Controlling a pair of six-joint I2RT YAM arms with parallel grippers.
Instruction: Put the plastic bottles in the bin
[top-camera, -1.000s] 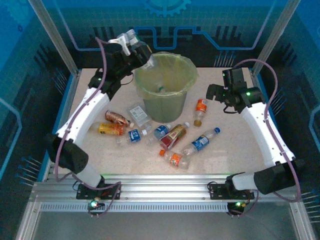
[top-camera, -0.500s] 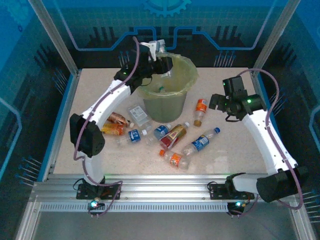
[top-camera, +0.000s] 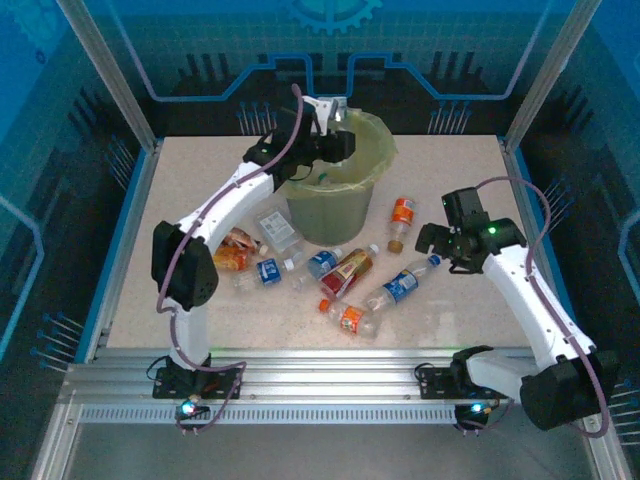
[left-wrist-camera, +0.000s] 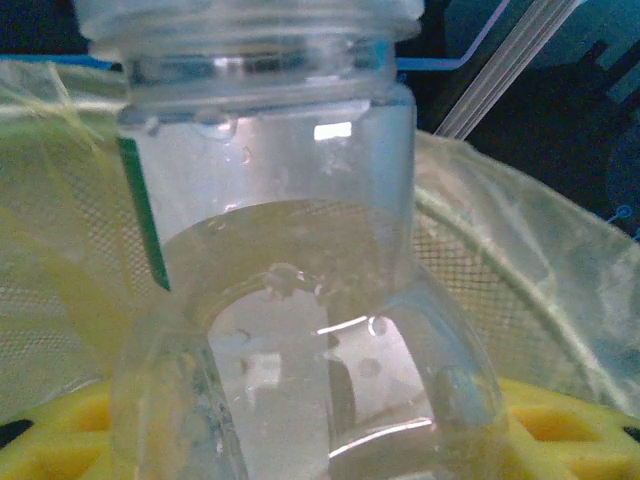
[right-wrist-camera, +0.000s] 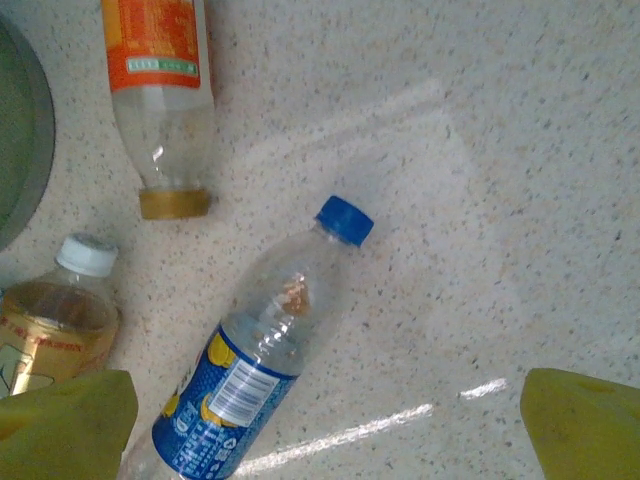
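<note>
The left gripper (top-camera: 338, 128) is clamped on a clear bottle (left-wrist-camera: 290, 300) over the far rim of the bin (top-camera: 340, 205). More bottles (top-camera: 345, 272) lie scattered in front of the bin. To the right of the bin, the right gripper (right-wrist-camera: 325, 420), jaws wide apart, hovers above a blue-labelled bottle (right-wrist-camera: 245, 375).

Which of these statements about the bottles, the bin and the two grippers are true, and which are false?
1. The left gripper holds a clear bottle at the rim of the bin. True.
2. The right gripper is shut on the blue-capped bottle. False: its jaws are open above that bottle, which lies on the table.
3. The bin lies on its side. False: it stands upright.
4. An orange-labelled bottle lies on the table beside the bin. True.
</note>
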